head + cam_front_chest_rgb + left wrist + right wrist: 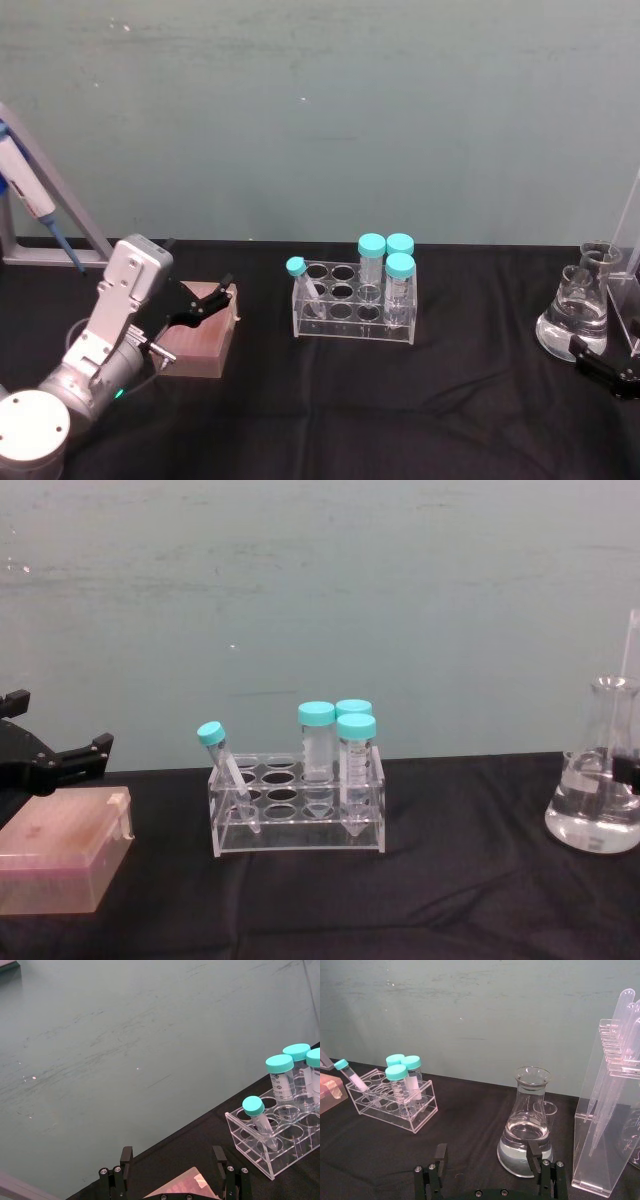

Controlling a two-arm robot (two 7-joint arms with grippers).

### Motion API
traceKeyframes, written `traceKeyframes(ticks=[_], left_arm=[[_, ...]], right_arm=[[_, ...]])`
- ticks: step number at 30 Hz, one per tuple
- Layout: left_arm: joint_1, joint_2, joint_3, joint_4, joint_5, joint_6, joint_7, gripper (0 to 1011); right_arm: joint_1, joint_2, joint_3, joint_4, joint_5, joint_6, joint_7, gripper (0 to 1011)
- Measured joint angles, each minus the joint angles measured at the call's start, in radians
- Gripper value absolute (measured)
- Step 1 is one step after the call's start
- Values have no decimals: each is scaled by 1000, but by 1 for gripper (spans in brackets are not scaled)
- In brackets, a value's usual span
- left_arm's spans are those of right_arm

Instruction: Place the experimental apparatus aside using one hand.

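Observation:
The experimental apparatus stands at the table's far right. A conical glass flask (573,312) (525,1130) (594,798) holds some clear liquid, and a small glass beaker (599,256) (549,1108) is just behind it. Beside them rises a tall clear acrylic stand (604,1110) (630,262) hung with long round-topped tubes. My right gripper (603,366) (487,1157) is open, low over the cloth just in front of the flask and not touching it. My left gripper (195,318) (172,1160) (55,760) is open at the far left, above a pink box (200,342) (186,1190) (62,860).
A clear tube rack (352,305) (298,815) (390,1102) (272,1142) with several teal-capped tubes stands mid-table, one tube leaning. A pipette stand (40,215) rises at the back left. Black cloth (470,400) lies bare between the rack and the flask.

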Motion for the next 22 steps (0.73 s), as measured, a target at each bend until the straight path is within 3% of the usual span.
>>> traceKeyframes(ticks=[22], left_arm=[[0, 0, 0, 0, 0, 0, 0, 1000]], right_arm=[[0, 0, 0, 0, 0, 0, 0, 1000]])
